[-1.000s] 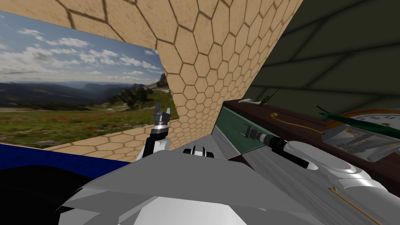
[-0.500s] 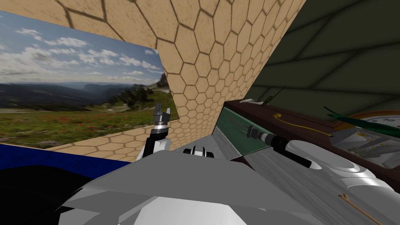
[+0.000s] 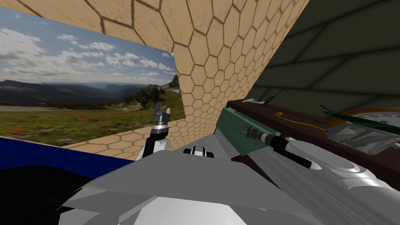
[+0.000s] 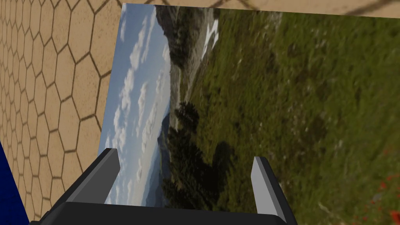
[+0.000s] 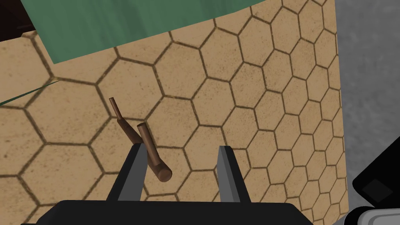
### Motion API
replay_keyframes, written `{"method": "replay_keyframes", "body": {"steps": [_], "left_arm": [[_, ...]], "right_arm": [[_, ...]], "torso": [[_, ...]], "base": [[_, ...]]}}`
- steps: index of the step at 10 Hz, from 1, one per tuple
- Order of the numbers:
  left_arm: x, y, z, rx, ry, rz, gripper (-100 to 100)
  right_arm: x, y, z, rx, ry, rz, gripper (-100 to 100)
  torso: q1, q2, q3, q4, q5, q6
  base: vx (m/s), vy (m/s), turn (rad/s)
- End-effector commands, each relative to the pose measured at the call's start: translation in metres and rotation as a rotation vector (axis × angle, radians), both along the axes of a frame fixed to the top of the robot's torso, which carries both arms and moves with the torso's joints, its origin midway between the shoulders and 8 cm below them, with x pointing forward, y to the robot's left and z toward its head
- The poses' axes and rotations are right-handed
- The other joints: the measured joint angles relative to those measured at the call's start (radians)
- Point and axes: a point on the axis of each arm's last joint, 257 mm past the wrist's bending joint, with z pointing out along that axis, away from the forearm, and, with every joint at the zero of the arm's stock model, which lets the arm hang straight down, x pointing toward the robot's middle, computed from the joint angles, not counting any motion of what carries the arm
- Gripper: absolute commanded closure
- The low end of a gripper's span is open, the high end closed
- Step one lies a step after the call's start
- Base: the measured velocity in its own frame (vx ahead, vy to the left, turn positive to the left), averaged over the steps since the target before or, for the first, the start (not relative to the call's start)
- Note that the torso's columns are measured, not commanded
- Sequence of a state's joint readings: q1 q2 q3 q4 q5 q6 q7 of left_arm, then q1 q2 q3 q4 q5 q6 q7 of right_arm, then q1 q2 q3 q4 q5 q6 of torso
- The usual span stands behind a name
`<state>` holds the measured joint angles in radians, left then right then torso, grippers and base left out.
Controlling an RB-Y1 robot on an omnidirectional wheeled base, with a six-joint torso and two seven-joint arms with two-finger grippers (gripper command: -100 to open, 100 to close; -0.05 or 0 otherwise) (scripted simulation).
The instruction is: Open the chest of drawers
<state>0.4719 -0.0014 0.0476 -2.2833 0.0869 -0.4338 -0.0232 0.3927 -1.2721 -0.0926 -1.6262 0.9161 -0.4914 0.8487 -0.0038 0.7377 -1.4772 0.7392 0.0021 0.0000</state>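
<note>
Green drawer front (image 3: 239,132) of the dark brown chest of drawers (image 3: 300,122) seems drawn out only slightly, so most of the pull is left. The right end effector (image 5: 181,149) has the brown handle (image 5: 151,156) inside it. It is not clenched. The left end effector (image 3: 161,112) hangs released, well apart.

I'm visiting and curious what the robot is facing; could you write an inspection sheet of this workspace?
Surface: dark brown chest top, carrying things.
Job's things: green drawer front; brown handle.
Clutter: clock and green leaf on the chest top.
Grippers: right gripper open, handle against one finger; left gripper open, raised.
Cables: nothing sure; a thin yellow strand lies on the chest top.
Surroundings: hexagon-patterned wall, landscape window.
</note>
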Motion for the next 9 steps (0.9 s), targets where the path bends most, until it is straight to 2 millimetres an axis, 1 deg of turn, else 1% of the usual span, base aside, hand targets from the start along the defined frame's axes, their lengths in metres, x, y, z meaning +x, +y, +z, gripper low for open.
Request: {"method": "replay_keyframes", "body": {"steps": [1, 4, 5, 6, 9], "left_arm": [[0.0, 0.0, 0.0, 0.0, 0.0, 0.0, 0], [0.0, 0.0, 0.0, 0.0, 0.0, 0.0, 0], [0.0, 0.0, 0.0, 0.0, 0.0, 0.0, 0], [0.0, 0.0, 0.0, 0.0, 0.0, 0.0, 0], [0.0, 0.0, 0.0, 0.0, 0.0, 0.0, 0]], "right_arm": [[-0.001, 0.003, 0.001, -0.002, 0.0, 0.009, 100], [-0.001, 0.009, 0.002, -0.006, 0.001, 0.023, 100], [0.0, 0.006, 0.004, -0.005, -0.004, 0.014, 100], [0.004, 0.006, 0.018, -0.001, 0.0, 0.023, -100], [0.01, 0.008, 0.04, -0.002, 0.0, 0.038, -100]], "torso": [[0.003, 0.0, 0.0, -0.001, -0.001, 0.0], [0.007, 0.001, 0.002, -0.002, -0.001, 0.0], [0.007, 0.002, 0.002, -0.002, -0.001, -0.001], [0.001, 0.0, 0.0, 0.0, 0.0, 0.0], [0.002, -0.001, 0.0, -0.001, -0.002, 0.0]], "base": [[-0.077, 0.147, -0.031], [-0.08, 0.173, -0.029], [-0.055, 0.102, -0.01], [-0.012, 0.04, -0.076], [0.003, 0.018, -0.059]]}}
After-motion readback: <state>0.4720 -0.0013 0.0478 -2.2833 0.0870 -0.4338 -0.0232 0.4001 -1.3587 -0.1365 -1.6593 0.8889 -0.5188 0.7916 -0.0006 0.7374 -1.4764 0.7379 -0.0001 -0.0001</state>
